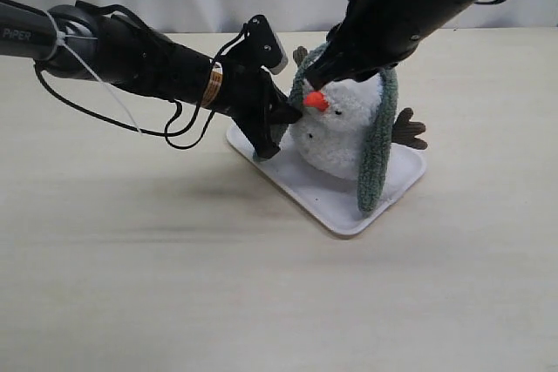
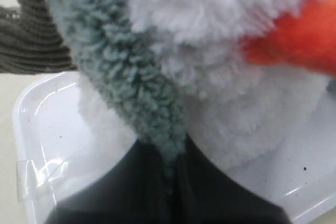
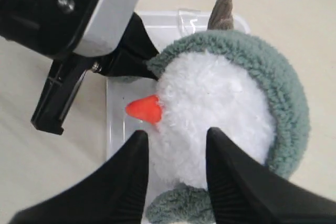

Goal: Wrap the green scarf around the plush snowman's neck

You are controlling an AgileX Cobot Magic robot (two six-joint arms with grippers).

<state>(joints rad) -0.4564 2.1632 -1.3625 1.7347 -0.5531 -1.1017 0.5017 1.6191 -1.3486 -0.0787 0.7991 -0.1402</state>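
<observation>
My left end effector (image 2: 170, 156) is clamped on one end of the green scarf (image 2: 121, 77), the knit pinched between jaws that stand together. From these tips the strip climbs the near side of the plush snowman (image 1: 336, 137) and rounds the back of its head. It then drops on the side away from this end effector, its free end hanging down to the white tray (image 1: 349, 211) on which the snowman stands. My right end effector (image 3: 176, 135) hovers directly above the head with its fingers (image 3: 131, 171) apart and nothing between them. The orange nose (image 3: 144, 109) lies just beside one finger, and a brown twig arm (image 1: 410, 131) projects beyond the hanging end. Step in hand, as I judge it: the scarf is draped behind the head but not crossed in front, so the wrap is roughly half made. The next move calls for my right end effector to descend slightly and close on the scarf where it arches over the top of the head. My left should meanwhile hold its end taut without tipping the light plush or sliding the tray over the surface (image 1: 131, 259). Legible writing: "PIPER" (image 1: 17, 34) on my left arm's far link. An orange band (image 1: 214, 84) near that arm's wrist and a strip of clear tape (image 2: 42, 174) on the tray's rim carry nothing I can read.
</observation>
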